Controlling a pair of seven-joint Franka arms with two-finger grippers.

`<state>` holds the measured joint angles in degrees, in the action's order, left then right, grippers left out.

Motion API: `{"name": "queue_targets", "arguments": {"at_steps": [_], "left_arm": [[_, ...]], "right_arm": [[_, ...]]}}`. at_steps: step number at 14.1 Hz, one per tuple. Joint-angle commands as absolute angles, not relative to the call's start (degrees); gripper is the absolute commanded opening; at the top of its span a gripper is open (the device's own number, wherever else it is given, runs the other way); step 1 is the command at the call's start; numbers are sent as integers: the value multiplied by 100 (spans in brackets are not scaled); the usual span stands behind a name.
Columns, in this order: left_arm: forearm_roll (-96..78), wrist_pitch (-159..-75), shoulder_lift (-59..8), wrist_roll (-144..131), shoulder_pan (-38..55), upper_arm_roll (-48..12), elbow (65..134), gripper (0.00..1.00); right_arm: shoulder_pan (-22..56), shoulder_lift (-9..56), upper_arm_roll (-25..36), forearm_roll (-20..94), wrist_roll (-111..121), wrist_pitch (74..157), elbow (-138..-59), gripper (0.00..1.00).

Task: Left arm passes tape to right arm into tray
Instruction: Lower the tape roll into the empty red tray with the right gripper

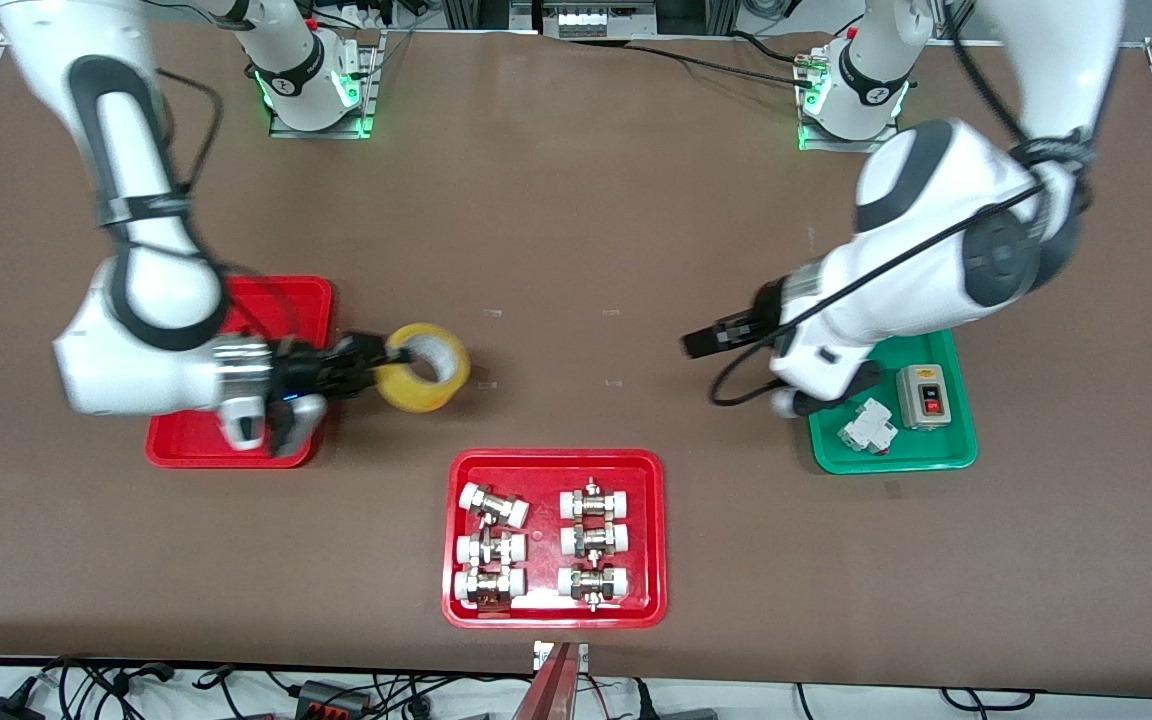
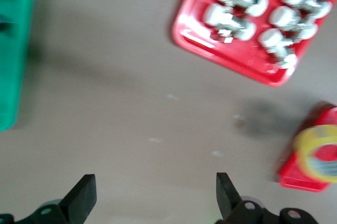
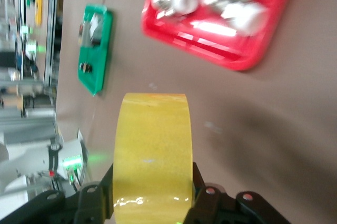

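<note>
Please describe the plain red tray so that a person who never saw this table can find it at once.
Look toward the right arm's end of the brown table. There, under the right hand, which is shut on the yellow tape, lies the plain red tray. Unlike the red tray with metal fittings, it holds no parts, and the third tray is green.

We can read no words, brand names or numbers anywhere in these views. On each arm's base joint (image 1: 288,84) there is a round dark emblem, but we cannot make out its mark. The grey switch box (image 1: 924,397) in the green tray (image 1: 946,459) has a red button and a dark one, and any lettering on them is too small for us to read.
</note>
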<state>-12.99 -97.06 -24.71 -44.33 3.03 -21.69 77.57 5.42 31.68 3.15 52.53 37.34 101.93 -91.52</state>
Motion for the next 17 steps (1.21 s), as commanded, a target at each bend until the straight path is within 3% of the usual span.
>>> {"name": "queue_targets", "arguments": {"at_steps": [1,6,11,14,16,17], "left_arm": [[-662,-8898,-2101,-4438,151,-2206,7831,100],[-124,-8175,-1775,-3806,-570,-2188,7822,100],[967,-7954,-1608,-1825,-624,-2127,7831,100],[905,-7980,-1556,-923,-30,-989,7857,100],[530,-7981,-1424,-905,176,-555,8006,100],[397,-7980,-1346,-914,167,-510,8137,100]], "right_arm": [[-375,3261,220,5108,3421,9608,-9202,23],[-1562,3637,220,4702,3050,9001,-9202,24],[-1969,4025,211,4289,3707,8877,-9202,24],[-1969,4140,211,4254,3876,8947,-9176,25],[-1969,4166,211,4254,3876,8939,-9193,37],[-1977,4244,211,4237,3902,8938,-9185,60]]}}
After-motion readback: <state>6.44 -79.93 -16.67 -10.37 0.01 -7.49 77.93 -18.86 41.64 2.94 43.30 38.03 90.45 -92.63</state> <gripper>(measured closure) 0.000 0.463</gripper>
